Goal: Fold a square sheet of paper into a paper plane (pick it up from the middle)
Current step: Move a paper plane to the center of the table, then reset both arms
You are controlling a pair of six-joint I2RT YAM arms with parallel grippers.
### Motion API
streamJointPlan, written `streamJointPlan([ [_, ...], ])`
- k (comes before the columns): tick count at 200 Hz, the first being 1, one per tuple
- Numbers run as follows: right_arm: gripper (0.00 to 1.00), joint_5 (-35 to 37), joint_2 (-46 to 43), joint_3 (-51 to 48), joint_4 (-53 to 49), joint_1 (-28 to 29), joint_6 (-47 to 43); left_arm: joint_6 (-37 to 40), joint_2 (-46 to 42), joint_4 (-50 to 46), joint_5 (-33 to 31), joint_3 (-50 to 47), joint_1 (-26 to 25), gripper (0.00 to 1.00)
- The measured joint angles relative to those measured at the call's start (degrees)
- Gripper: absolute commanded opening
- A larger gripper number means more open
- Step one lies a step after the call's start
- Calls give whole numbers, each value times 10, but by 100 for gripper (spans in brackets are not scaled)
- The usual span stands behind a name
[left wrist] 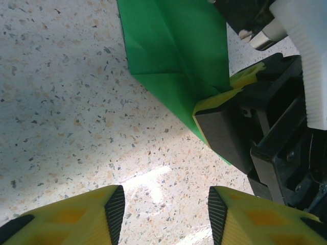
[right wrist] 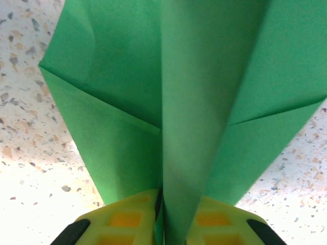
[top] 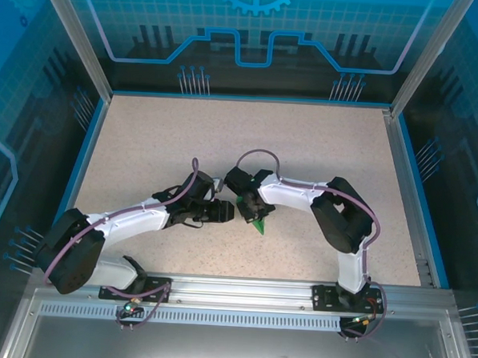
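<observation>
Paper plane [right wrist: 117, 102], bright green, centre-creased, wings spread, pinched in right hand [right wrist: 161, 217]; left hand [left wrist: 166, 206] released, empty.

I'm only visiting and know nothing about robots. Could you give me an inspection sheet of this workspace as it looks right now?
Surface: speckled beige table, blue-edged.
Job's things: green paper, already folded, with creased flaps either side of a centre fold.
Clutter: nothing seen.
Grippers: right gripper shut on the paper's centre fold; left gripper open, close beside the paper, holding nothing.
Cables: purple cables run along both arms, one looping above the right wrist.
Surroundings: translucent blue walls in a metal frame.
</observation>
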Motion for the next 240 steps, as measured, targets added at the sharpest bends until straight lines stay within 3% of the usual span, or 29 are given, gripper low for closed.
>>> streamJointPlan([
  [45,26,3,-9,0,-6,0,-4,17,-26,-18,-2,0,9,73],
  [60,28,2,-20,0,-10,0,-7,23,-47,-30,-7,0,21,90],
  [80,30,1,-42,0,-17,0,-9,32,-78,-47,-17,0,41,98],
  [137,53,-9,-103,0,-33,-2,-21,54,-113,-87,-33,7,97,99],
  [175,68,-20,-179,-17,-22,-24,-73,108,-129,-112,-110,35,105,99],
  [197,74,-39,-245,-66,21,-61,-116,144,-134,-112,-174,36,125,99],
  [240,95,-41,-357,-196,155,-161,-186,196,-98,-70,-254,30,208,99],
])
